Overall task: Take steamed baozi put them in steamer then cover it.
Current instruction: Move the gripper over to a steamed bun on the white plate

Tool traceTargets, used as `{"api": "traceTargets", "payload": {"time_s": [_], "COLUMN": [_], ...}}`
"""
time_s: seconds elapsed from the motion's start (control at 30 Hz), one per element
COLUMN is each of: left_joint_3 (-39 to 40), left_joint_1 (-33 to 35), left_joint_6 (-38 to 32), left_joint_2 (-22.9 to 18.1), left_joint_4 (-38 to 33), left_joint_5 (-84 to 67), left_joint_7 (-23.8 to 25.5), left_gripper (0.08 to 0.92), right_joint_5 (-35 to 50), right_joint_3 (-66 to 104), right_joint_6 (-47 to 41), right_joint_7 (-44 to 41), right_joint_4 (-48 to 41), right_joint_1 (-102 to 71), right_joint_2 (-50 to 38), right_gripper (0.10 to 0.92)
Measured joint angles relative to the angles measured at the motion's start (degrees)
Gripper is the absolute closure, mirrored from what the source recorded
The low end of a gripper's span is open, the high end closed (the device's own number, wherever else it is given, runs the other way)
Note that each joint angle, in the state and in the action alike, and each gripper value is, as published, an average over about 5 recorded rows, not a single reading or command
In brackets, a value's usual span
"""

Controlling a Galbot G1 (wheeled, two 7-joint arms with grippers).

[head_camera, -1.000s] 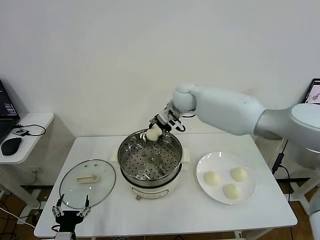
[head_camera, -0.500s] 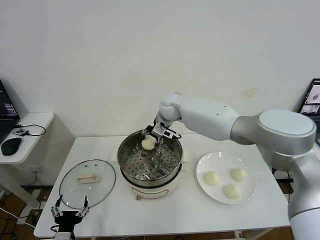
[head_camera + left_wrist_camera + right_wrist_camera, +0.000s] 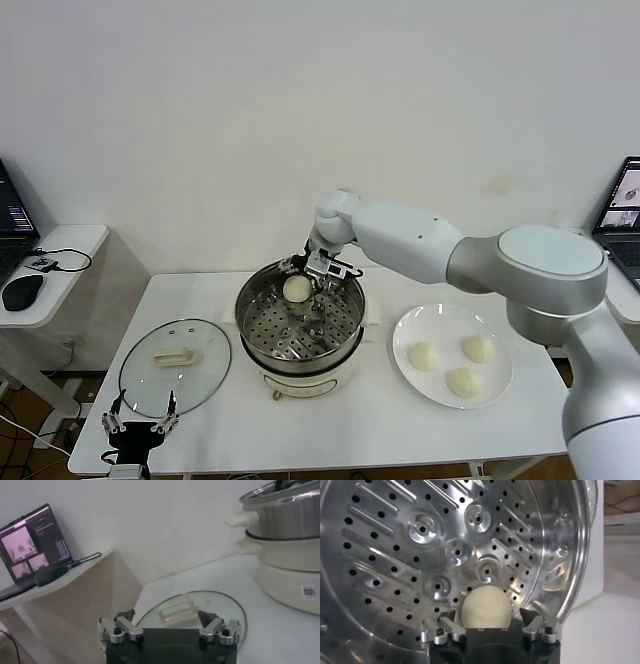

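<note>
Right end effector [image 3: 487, 626] releases 1 baozi [image 3: 485, 605] inside steamer [image 3: 300, 325]; fingertips hidden.

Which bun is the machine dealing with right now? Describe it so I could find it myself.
Find the shiny steel steamer in the middle of the table. At its far rim, the right gripper is releasing one baozi. The other three lie free on the white plate.

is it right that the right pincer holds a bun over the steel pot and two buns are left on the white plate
Not quite: the head view shows three cream-white round dough buns on the flat white plate, not two. The right pincer is releasing a bun, not holding it, in the shiny steel steamer pot.
</note>
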Motion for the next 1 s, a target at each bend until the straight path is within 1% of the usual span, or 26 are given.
{"api": "traceTargets", "payload": {"time_s": [0.23,0.5,0.73,1.0], "left_joint_3": [-0.42,-0.03,0.66,1.31], "left_joint_1": [0.57,0.87,0.79,0.48], "left_joint_6": [0.05,0.37,0.34,0.37], "left_joint_2": [0.45,0.97,1.64,1.89], "left_joint_4": [-1.13,-2.42,-2.54,-2.42], "left_joint_5": [-0.23,-0.1,-0.02,0.41], "left_joint_7": [0.12,0.45,0.42,0.46], "left_gripper": [0.177,0.177,0.177,0.177], "right_joint_5": [9.09,15.04,15.42,12.32], "right_joint_3": [-0.83,-0.92,-0.27,1.33], "right_joint_6": [-12.96,-28.77,-36.51,-40.61], "right_joint_7": [-2.5,-3.54,-4.02,-4.24], "right_joint_4": [10.97,24.96,34.25,39.14], "right_joint_1": [5.5,9.46,9.38,3.79], "right_joint_2": [-7.56,-21.66,-35.29,-46.2], "right_gripper": [0.203,0.203,0.202,0.202]}}
